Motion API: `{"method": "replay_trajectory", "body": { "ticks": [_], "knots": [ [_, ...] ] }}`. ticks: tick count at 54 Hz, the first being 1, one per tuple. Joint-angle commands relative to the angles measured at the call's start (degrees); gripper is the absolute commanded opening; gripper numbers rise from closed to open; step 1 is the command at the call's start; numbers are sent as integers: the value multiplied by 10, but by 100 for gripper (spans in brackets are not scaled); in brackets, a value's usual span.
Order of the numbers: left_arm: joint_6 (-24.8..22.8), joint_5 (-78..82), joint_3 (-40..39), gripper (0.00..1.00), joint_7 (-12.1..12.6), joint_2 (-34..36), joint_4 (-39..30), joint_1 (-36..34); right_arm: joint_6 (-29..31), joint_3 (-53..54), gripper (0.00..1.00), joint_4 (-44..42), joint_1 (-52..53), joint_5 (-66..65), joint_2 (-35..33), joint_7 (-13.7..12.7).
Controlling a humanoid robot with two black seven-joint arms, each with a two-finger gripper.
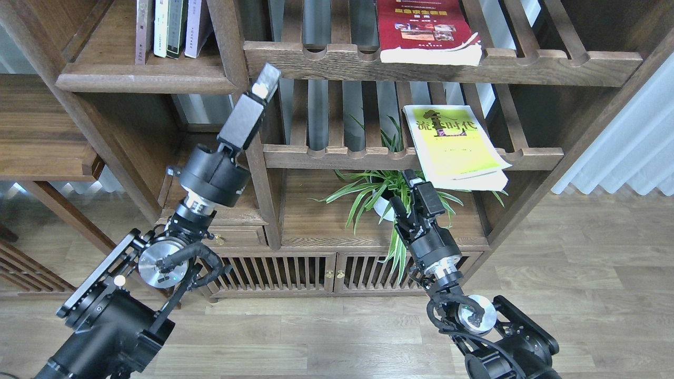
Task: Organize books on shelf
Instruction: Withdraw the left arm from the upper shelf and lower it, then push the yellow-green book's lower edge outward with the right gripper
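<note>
Under yellow book [455, 146] on rack [410, 157]: your right gripper [413, 192], fingers apart, empty, set to grab. Left gripper [260, 89]: can't tell open/closed, nothing seen held.

The solid shelf [142, 79] at the top left was seen with open room to the left of the four books [168, 26] standing near its front edge. A thick post [231, 47] closed its right side. The yellow-green book [455, 145] stuck out over the front rail [363, 157] of the lower rack. A plant [376, 192] filled the space under that rack, close by the right gripper [413, 189].
</note>
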Motion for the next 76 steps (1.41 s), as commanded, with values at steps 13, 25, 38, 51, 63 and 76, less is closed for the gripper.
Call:
{"method": "replay_trajectory", "body": {
  "ticks": [13, 25, 38, 51, 63, 76],
  "knots": [
    [0, 0, 25, 99, 1, 0, 2, 49, 0, 6, 99, -1, 0, 1, -4, 0],
    [0, 0, 34, 99, 9, 7, 4, 43, 0, 17, 99, -2, 0, 13, -36, -1],
    [0, 0, 67, 99, 48, 37, 8, 45, 0, 18, 99, -22, 1, 32, -54, -2],
    [0, 0, 91, 99, 61, 52, 9, 48, 0, 19, 99, -47, 13, 43, -58, -6],
    [0, 0, 93, 99, 61, 53, 9, 49, 0, 19, 99, -66, 38, 55, -61, -7],
    [0, 0, 102, 99, 62, 52, 8, 50, 0, 46, 99, -123, 83, 66, -61, -8]
  ]
}}
